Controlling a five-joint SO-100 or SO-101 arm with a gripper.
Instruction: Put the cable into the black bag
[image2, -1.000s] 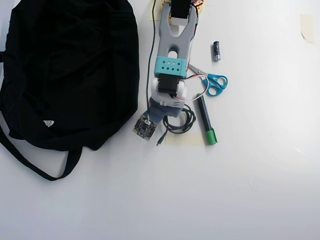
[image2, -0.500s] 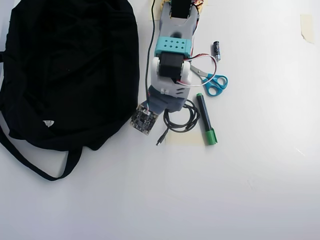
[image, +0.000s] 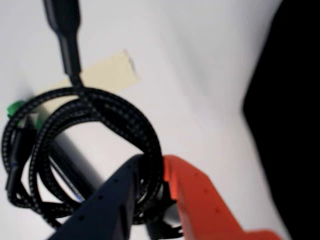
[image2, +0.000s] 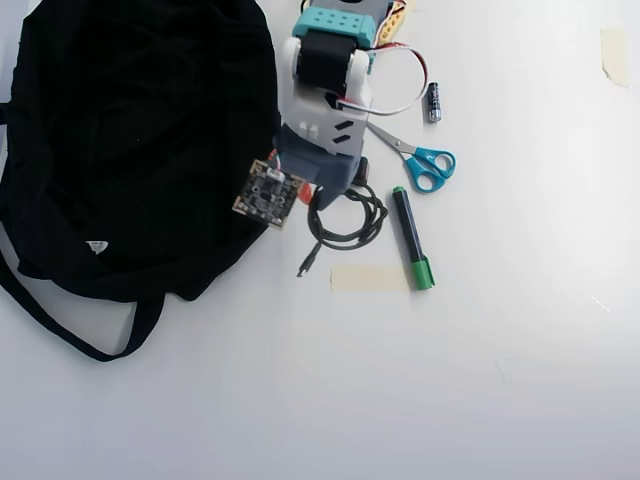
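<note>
Overhead view: the cable (image2: 345, 220), a loose black coil, hangs from the arm's gripper (image2: 322, 195) just right of the black bag (image2: 130, 150), its short tail and plug (image2: 303, 268) trailing down-left over the white tabletop (image2: 480, 360). The wrist view shows the jaws clenched on the coil's strands, a dark finger (image: 107, 200) on one side and an orange finger (image: 200, 200) on the other, with the braided cable (image: 100, 110) looping out to the left. A strip of beige tape (image2: 368, 278) lies on the tabletop below the coil. A black marker with a green cap (image2: 411, 238) lies just right of the cable, blue-handled scissors (image2: 425, 165) above it, and a small dark cylinder (image2: 433, 101) farther up. The bag's strap (image2: 70, 335) curls along the lower left, a white tag (image2: 96, 246) on its fabric.
</note>
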